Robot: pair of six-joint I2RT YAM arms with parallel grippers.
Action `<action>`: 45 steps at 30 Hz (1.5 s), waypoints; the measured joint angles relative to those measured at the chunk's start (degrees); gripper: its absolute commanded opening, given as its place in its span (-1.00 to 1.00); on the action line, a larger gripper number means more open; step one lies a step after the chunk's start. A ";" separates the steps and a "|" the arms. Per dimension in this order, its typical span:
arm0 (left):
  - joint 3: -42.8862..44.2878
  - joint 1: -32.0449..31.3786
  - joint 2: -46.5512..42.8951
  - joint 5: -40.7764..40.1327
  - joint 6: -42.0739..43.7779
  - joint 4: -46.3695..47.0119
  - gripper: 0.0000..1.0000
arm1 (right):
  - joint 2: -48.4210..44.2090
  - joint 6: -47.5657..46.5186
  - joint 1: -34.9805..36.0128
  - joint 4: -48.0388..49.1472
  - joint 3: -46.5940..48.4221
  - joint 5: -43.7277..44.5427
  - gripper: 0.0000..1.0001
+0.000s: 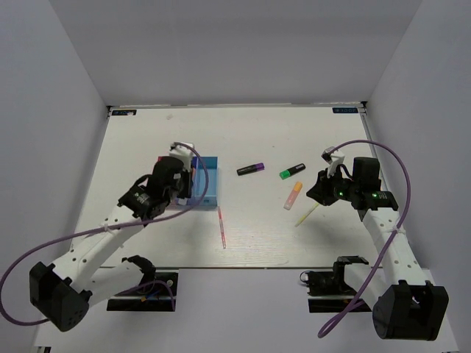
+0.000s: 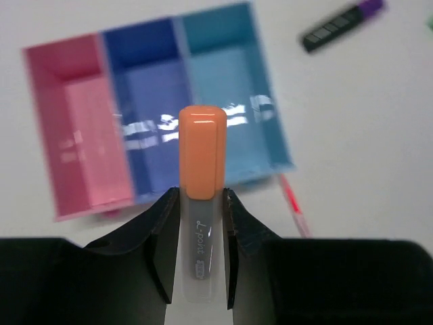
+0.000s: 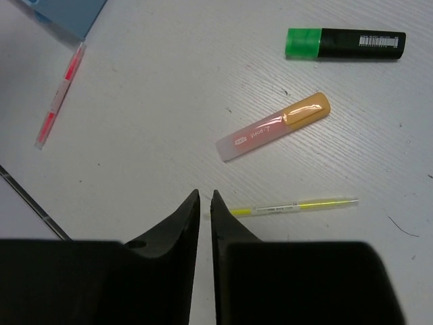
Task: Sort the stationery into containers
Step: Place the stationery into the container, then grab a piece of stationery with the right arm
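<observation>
My left gripper is shut on an orange-capped marker with a clear body and holds it above the row of bins, over the seam between the dark blue bin and the light blue bin. The pink-red bin is at the left. In the top view the left gripper covers most of the bins. My right gripper is shut and empty, well above the table by a pale yellow pen. A second orange marker lies beyond it.
A green-ended black highlighter and a purple-ended one lie mid-table. A thin pink-red pen lies right of the bins near the front edge. White walls enclose the table.
</observation>
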 measured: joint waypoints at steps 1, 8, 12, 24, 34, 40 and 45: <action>1.07 2.84 0.96 -0.59 0.02 -0.15 -1.00 | 0.00 0.02 0.00 -0.02 0.00 0.00 -0.73; 7.26 19.12 12.52 -0.20 1.55 -0.52 -1.00 | 0.00 0.02 0.02 -0.02 0.00 -0.04 -0.70; 10.45 23.74 20.15 0.98 3.02 -0.31 -0.95 | 0.00 0.11 0.02 -0.02 0.00 -0.17 -0.58; 12.17 26.27 30.69 2.54 5.33 0.98 0.06 | 0.07 -0.07 0.02 -0.02 0.00 -0.17 0.08; 12.87 25.68 26.49 4.55 5.16 1.16 -0.16 | 0.61 -0.13 0.02 -0.02 0.00 0.00 0.10; 11.47 17.46 16.28 9.79 4.83 0.94 -0.79 | 1.27 0.96 0.02 0.42 0.00 3.65 -0.52; 5.88 5.84 9.57 19.30 4.83 0.13 0.63 | 6.14 2.54 0.33 0.57 0.13 6.91 -0.23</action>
